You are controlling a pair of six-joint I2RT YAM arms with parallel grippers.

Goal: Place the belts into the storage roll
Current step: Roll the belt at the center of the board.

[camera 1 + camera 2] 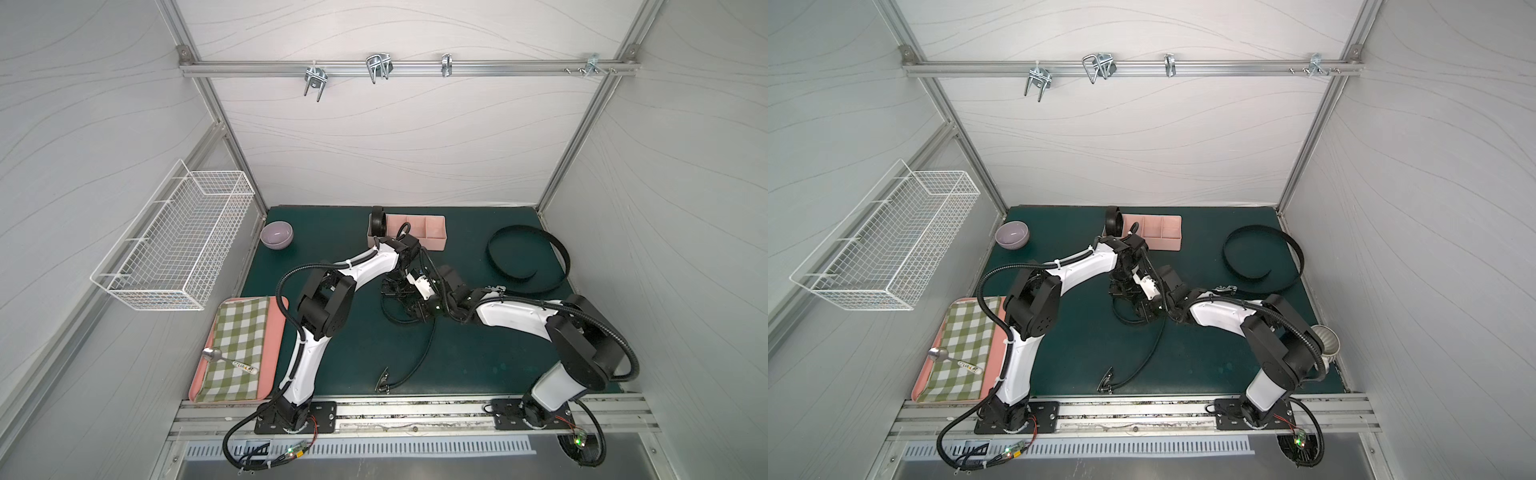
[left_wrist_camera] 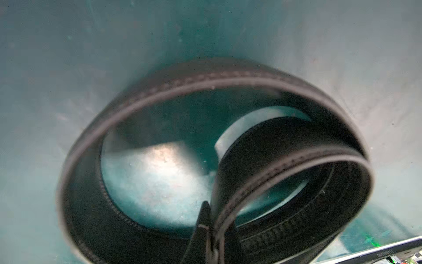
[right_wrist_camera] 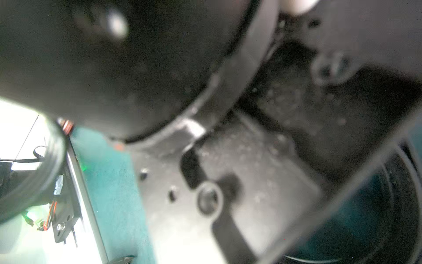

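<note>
The pale-pink storage roll (image 1: 434, 243) lies at the back of the green mat; a tightly coiled belt (image 1: 378, 222) stands in its left end compartment. A second belt (image 1: 525, 255) lies in a loose open curve at the back right. A third belt (image 2: 205, 77) is half coiled at mid-table, and its tail runs forward to a metal buckle (image 1: 383, 380). My left gripper (image 2: 212, 240) is shut on this belt's strap inside the loop. Close beside it is my right gripper (image 1: 411, 309); its wrist view is blurred and filled by the left gripper's body, so its jaws are not readable.
A white wire basket (image 1: 178, 245) hangs on the left wall. A purple bowl (image 1: 276, 235) sits at the back left. A pink tray with a green checked cloth (image 1: 239, 349) and a spoon (image 1: 224, 359) lies front left. A metal cup (image 1: 1325, 338) stands behind the right arm.
</note>
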